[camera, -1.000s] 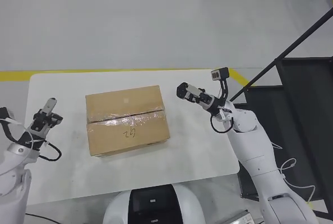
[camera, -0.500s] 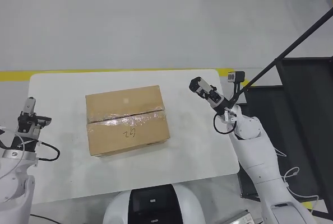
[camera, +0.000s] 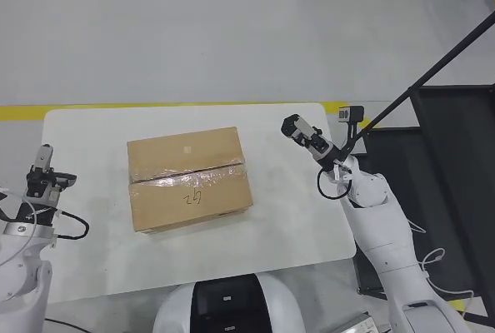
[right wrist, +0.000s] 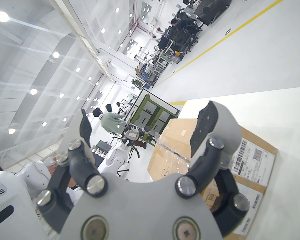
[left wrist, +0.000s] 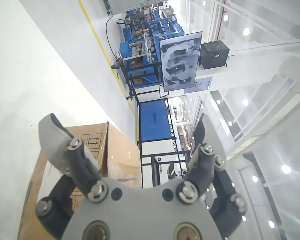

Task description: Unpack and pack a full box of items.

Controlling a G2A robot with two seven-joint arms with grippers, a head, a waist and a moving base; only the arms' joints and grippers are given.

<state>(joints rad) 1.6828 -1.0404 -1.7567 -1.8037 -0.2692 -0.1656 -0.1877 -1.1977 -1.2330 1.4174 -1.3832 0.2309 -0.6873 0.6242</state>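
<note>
White desk (camera: 302,221): rectangular, rounded corners, plain top. One brown cardboard box (camera: 160,158) lies directly on it, about mid-desk, turned slightly off the desk's edges. Flaps shut. Clear tape (camera: 218,173) runs along the centre seam, wrinkled. Dark handwritten mark (camera: 191,197) on the top's near half, small pale sticker (camera: 187,150) on the far half. Right wrist view: printed white labels (right wrist: 250,156) on one side face.
</note>
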